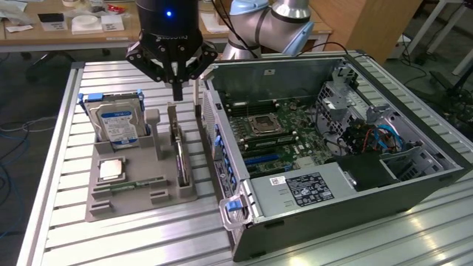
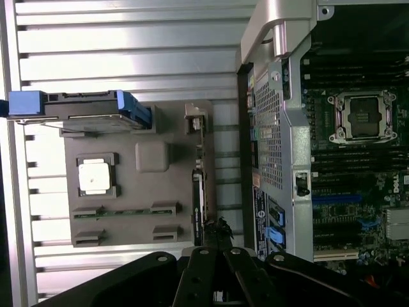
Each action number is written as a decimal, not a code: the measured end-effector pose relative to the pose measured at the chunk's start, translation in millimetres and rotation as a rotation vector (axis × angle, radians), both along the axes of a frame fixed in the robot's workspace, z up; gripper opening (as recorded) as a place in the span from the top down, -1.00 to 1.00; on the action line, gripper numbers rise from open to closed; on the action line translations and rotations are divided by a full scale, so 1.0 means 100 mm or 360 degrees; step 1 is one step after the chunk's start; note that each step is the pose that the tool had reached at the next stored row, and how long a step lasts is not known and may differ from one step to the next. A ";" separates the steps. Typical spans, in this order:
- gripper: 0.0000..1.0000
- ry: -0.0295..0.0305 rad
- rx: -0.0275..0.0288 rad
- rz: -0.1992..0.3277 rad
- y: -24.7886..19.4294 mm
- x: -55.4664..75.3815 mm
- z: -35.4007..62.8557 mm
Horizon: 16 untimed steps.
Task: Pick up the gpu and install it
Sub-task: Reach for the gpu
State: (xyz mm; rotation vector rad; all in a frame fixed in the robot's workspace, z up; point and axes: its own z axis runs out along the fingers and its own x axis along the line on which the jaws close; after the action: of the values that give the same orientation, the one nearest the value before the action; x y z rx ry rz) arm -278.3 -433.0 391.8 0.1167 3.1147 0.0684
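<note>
Presently my gripper [image 1: 177, 93] is closed on nothing, poised just above the gpu [image 1: 179, 152]. The gpu stands on edge in the grey holder [image 1: 111, 206], left of frame centre, presumably so its top edge can be gripped.

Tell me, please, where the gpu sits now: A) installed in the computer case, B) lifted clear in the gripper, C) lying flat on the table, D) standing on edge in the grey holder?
D: the gpu stands on edge in the grey holder, below the gripper.
</note>
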 end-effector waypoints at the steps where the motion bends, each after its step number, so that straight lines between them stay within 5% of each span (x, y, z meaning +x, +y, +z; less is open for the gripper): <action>1: 0.79 -0.00001 0.00000 0.0000 0.000 0.00 0.000; 8: 0.79 0.00000 0.00000 0.0000 -0.010 0.00 0.000; 16: 0.79 0.00000 -0.00001 0.0000 -0.075 0.00 0.000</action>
State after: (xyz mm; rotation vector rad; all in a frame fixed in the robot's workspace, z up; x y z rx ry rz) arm -278.4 -440.5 391.8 0.1166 3.1148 0.0683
